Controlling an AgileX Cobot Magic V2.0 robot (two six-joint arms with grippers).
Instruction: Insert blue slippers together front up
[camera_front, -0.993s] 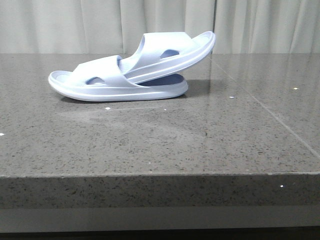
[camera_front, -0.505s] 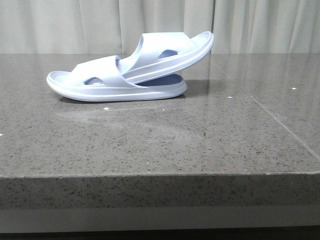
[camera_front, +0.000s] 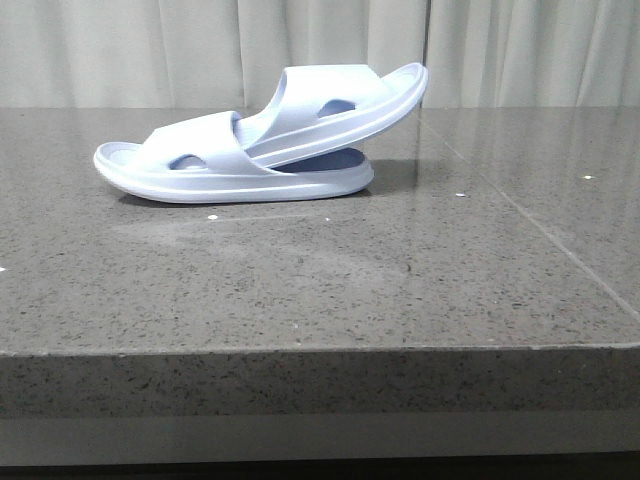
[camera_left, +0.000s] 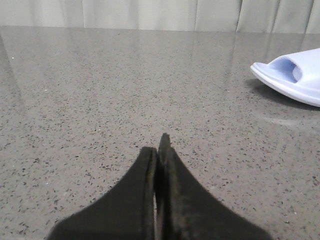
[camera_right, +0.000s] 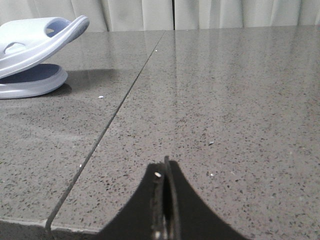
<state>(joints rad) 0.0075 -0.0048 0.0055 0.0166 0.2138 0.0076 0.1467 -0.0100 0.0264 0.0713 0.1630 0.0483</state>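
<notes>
Front view: a grey speckled stone table (camera_front: 320, 290) with the blue slippers (camera_front: 262, 140) standing on its far part, left of centre; pale curtains (camera_front: 130, 50) hang behind.
Lower slipper (camera_front: 225, 175): lies flat on the table, sole down, one end pointing to the left, its wide strap with a side cut-out arching over the footbed.
Upper slipper (camera_front: 345, 100): one end is tucked under the strap of the lower one; its other end rises at a tilt to the upper right, clear of the table. It too shows a cut-out in its strap.
Contact: the two slippers touch where the upper one passes under the lower strap; a gap opens between their soles toward the right.
Table seam (camera_front: 530, 225): a thin line runs across the surface, to the right of the pair.
Left gripper (camera_left: 159, 145): seen in the left wrist view, black fingers pressed together with nothing between them, low over bare table, well apart from the slipper end visible at the edge of that view (camera_left: 292, 75).
Right gripper (camera_right: 165, 167): seen in the right wrist view, fingers likewise closed against each other and holding nothing, well apart from the pair (camera_right: 35, 50).
Arms: neither shows in the front view.
</notes>
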